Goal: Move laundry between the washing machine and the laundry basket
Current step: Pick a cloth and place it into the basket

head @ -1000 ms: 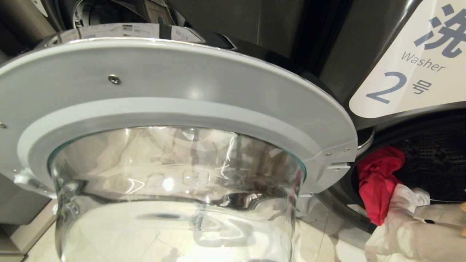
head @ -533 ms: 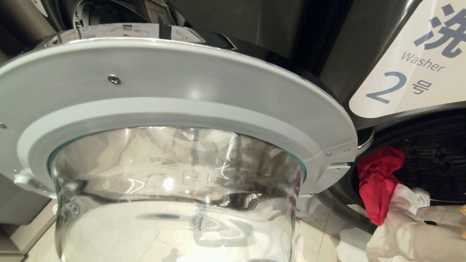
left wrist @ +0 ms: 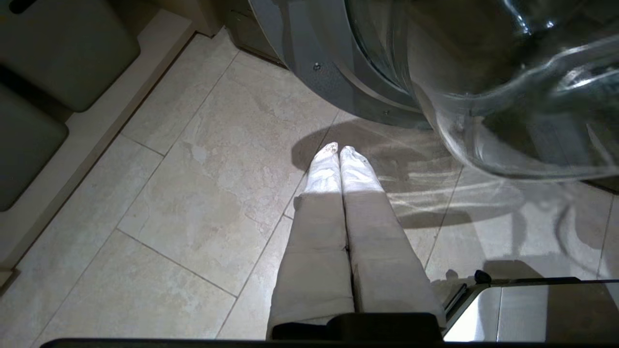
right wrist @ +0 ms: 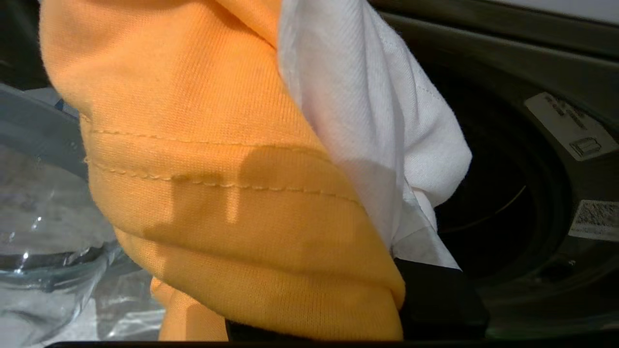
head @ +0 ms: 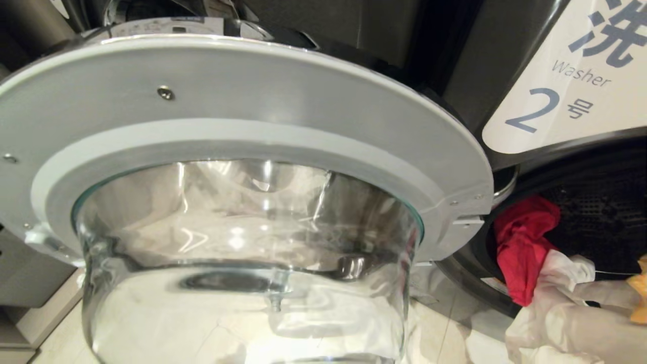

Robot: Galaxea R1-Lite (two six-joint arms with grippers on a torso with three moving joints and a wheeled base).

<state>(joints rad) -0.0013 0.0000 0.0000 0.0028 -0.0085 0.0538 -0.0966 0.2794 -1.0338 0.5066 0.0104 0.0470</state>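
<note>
The washing machine (head: 470, 76), dark grey with a white label reading 2 (head: 556, 101), has its round door (head: 252, 116) swung wide open. A red garment (head: 525, 242) hangs over the drum's lip. My right gripper (head: 576, 303), in a white cover, sits at the drum mouth. Its fingers are buried under an orange garment (right wrist: 232, 193) and white cloth (right wrist: 382, 121), and it appears shut on this laundry. My left gripper (left wrist: 339, 149) is shut and empty, pointing nearly level out over the floor. The laundry basket is out of view.
The door's bulging glass bowl (head: 242, 253) fills the middle of the head view, close in front of me. Beige floor tiles (left wrist: 193, 193) lie below, with grey padded blocks (left wrist: 63, 53) along one side. A metal corner of my base (left wrist: 532, 309) is near the left gripper.
The whole head view has shifted a little, so the camera moved. More of the orange garment now shows at the right edge. The left gripper has moved slightly.
</note>
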